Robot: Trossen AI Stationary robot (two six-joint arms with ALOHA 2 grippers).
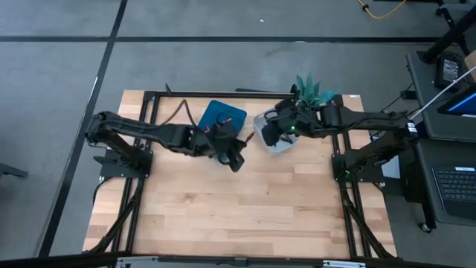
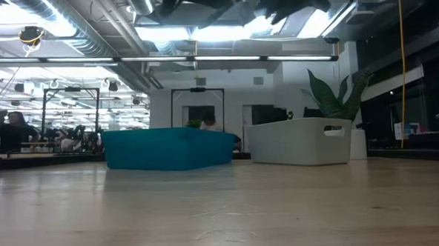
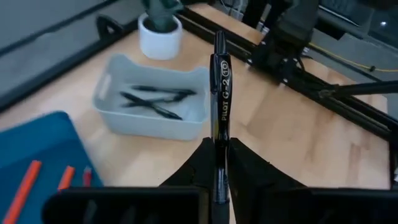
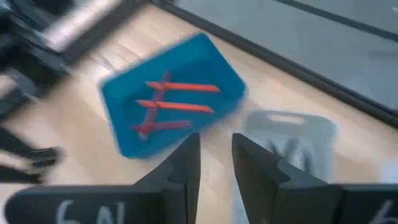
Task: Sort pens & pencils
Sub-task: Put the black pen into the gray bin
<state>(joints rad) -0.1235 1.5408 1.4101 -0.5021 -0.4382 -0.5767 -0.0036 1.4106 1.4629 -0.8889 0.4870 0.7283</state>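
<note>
2 bins: a blue tray [image 1: 222,114] and a white bin [image 1: 277,141] sit side by side near the far edge of the wooden table [image 1: 238,208], apart from each other.
Left gripper [image 3: 219,163]: fingers pressed together on 1 black pen [image 3: 221,99], which stands up between them; printed lettering runs along the barrel. In the high view this gripper [image 1: 233,158] hangs over the table just in front of the blue tray, between the 2 bins.
Right gripper [image 4: 215,163]: fingers spread with a clear gap, nothing between them. In the high view it [image 1: 269,134] sits over the white bin's near-left corner.
Pens in white bin: about 3 black pens [image 3: 152,99] lie crossed on the bin's floor; the exact count is hard to make out where they overlap.
Pencils in blue tray: 3 red-orange pencils [image 4: 177,106] lie roughly parallel, seen from the right wrist; that picture is smeared, but a 4th, darker red, lies across them. The left wrist view cuts the tray off and shows only 3 pencil ends [image 3: 25,190].
Plant: a green plant in a white pot [image 3: 160,36] stands just behind the white bin.
Low view: both bin walls show, blue tray [image 2: 169,149] and white bin [image 2: 300,142]; contents hidden behind them, and the grippers show only as dark shapes at the top edge.
Room: a person [image 2: 13,124], small and dim, sits far behind the table.
</note>
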